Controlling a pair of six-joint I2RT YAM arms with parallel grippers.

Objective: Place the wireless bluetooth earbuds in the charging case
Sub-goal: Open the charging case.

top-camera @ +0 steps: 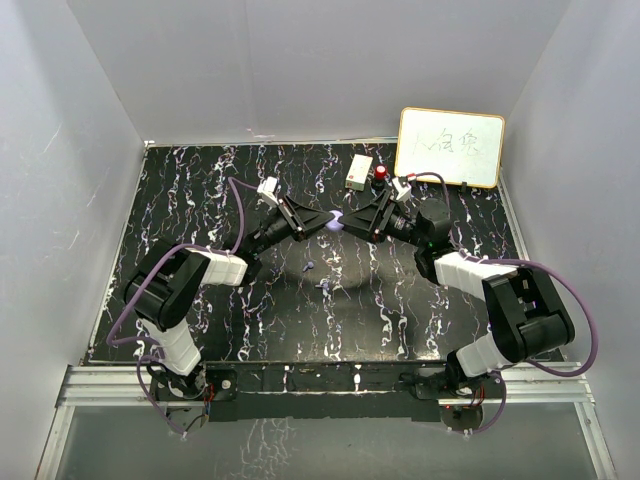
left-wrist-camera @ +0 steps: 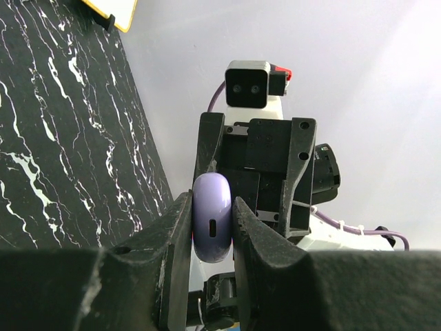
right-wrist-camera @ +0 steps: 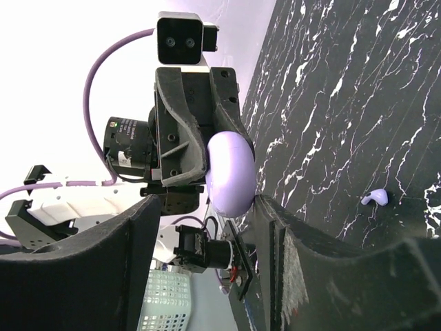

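Currently the left gripper (left-wrist-camera: 211,208) is clamped on the lilac charging case (left-wrist-camera: 211,219), held on edge in mid-air. The right gripper (right-wrist-camera: 207,205) stands wide around it. Both earbuds (top-camera: 311,266) lie on the table (top-camera: 200,200) below, towards the arm bases, well apart from either jaws.

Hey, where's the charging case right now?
In the top view the case is held up over the middle of the table, clamped in the left hand, with the right hand open around it. The earbuds lie just nearer the bases.
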